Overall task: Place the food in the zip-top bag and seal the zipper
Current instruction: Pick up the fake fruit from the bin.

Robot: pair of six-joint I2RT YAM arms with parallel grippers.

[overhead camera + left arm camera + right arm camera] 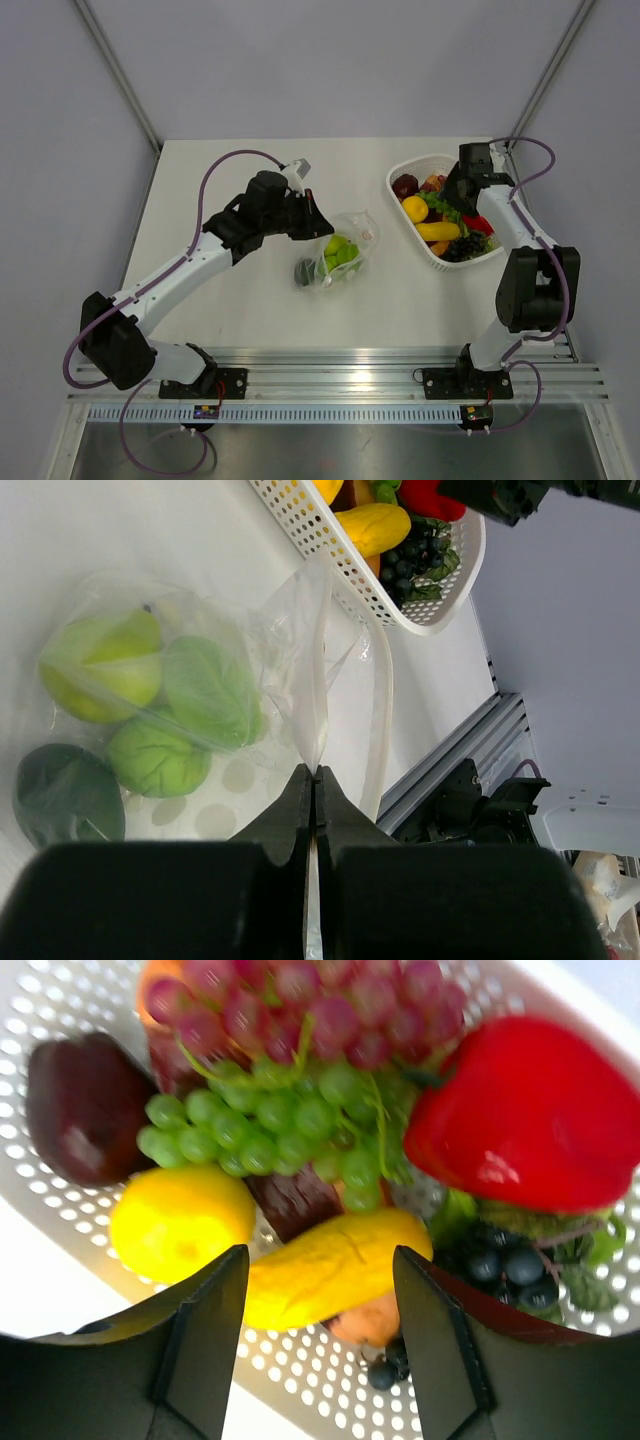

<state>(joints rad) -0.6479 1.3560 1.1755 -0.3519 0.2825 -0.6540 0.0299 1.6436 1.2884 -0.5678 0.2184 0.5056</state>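
left wrist: left gripper (314,776) pinches zip-top bag (290,650) (food (150,760) inside).

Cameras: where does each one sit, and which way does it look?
Top external: up high behind the robot, looking down at the table; left arm and right arm show.
Left wrist: on the left arm, looking along the shut left pincer, which pinches the zip-top bag.
Right wrist: on the right arm, looking down into the basket; the open right pincer shows.
Shared: the basket appears in all three.
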